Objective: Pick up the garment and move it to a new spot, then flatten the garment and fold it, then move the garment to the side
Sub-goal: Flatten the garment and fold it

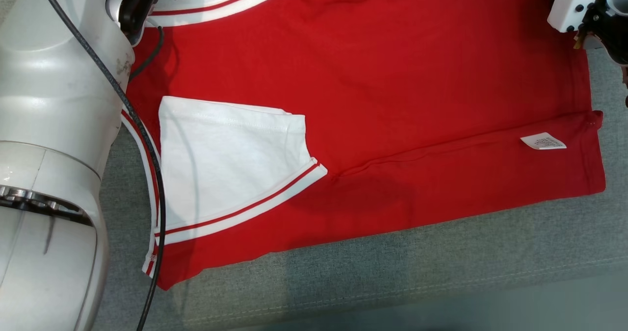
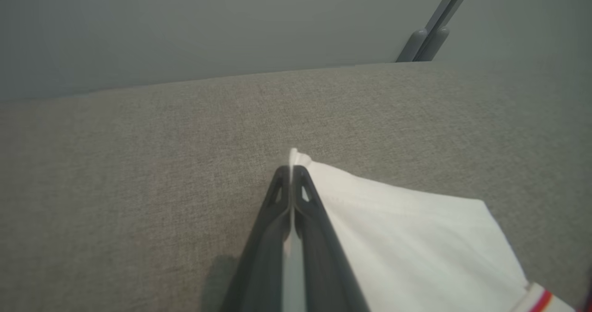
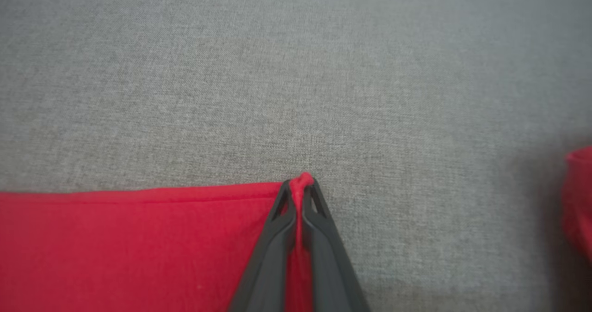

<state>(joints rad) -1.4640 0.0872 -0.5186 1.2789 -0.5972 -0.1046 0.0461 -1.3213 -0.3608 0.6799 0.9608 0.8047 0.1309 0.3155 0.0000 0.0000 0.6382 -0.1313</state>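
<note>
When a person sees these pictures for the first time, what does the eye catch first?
A bright red garment lies spread on the grey cloth surface, with a white sleeve folded onto it at the left. The left end effector is shut on a white edge of the garment, the right end effector on a red corner.

Nothing legible anywhere. Just one small white care tag [image 1: 543, 141] on the red garment [image 1: 392, 76], lying flat on the folded-over strip along the near edge, close to the right-hand end. Rows of faint grey print across the tag, far too small and blurred to read; no brand, number or size to be made out.
</note>
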